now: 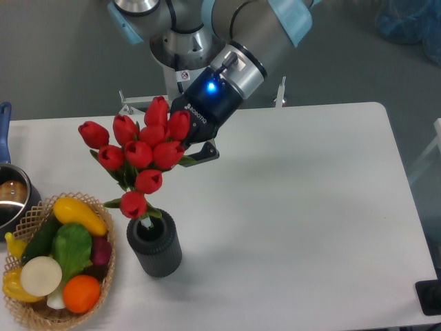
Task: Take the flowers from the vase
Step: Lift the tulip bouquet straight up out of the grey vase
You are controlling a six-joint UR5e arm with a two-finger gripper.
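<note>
The flowers (pixel 138 153), a bunch of red tulip buds with green leaves, hang lifted above the vase (pixel 155 247), with only the pale stem end still at its mouth. My gripper (pixel 185 148) is behind the bunch on its right side and shut on it; the buds hide most of the fingers. The vase is a short dark grey cylinder standing upright near the table's front left.
A wicker basket (pixel 103 276) of produce sits at the front left, right beside the vase. A steel pot (pixel 12 200) with a blue handle stands at the left edge. The white table (pixel 310 207) stretches to the right.
</note>
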